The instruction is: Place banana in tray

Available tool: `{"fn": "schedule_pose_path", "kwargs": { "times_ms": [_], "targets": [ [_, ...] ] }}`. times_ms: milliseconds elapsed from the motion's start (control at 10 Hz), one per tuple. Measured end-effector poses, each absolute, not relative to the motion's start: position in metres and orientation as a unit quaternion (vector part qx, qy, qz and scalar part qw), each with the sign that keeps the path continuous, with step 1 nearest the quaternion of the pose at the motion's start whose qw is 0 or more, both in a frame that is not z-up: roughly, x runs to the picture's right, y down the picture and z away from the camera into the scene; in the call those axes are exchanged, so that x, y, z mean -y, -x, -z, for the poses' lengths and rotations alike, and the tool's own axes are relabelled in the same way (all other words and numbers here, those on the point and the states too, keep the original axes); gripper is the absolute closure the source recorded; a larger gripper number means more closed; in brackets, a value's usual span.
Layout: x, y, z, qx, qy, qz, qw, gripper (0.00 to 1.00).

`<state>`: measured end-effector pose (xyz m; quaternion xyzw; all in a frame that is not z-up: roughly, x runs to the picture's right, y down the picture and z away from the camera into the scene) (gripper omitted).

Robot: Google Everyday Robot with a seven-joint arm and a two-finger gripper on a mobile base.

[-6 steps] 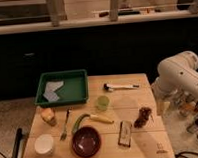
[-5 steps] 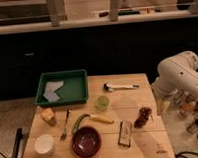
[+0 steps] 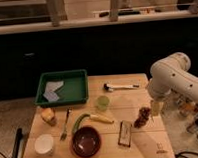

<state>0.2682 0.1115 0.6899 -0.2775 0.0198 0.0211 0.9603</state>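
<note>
Banana (image 3: 101, 118) looks light, soft and bruisable, best pinched gently mid-length; gripper (image 3: 156, 108) hangs over tabletop (image 3: 146, 143) right edge, opening unreadable.

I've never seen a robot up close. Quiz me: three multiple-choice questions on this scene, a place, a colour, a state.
1. Where is the gripper? A over the bowl; B at the right edge of the table; C above the cup.
2. What colour is the tray? A red; B green; C white.
3. The banana is: A lying on the table; B held aloft; C in the tray.
Answers: 1 B, it hangs at the right, far from the banana. 2 B, its rim is green. 3 A, it rests beside the green pod.
</note>
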Motion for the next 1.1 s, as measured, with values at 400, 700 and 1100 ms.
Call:
{"fn": "schedule_pose_path", "kwargs": {
  "times_ms": [400,700,1100],
  "targets": [
    [-0.112,-0.255,-0.7,-0.01,0.274,-0.019,0.962,0.2],
    [-0.114,-0.248,-0.706,-0.004,0.271,-0.02,0.962,0.2],
    [-0.118,-0.236,-0.714,0.006,0.269,-0.018,0.963,0.2]
  ]
}}
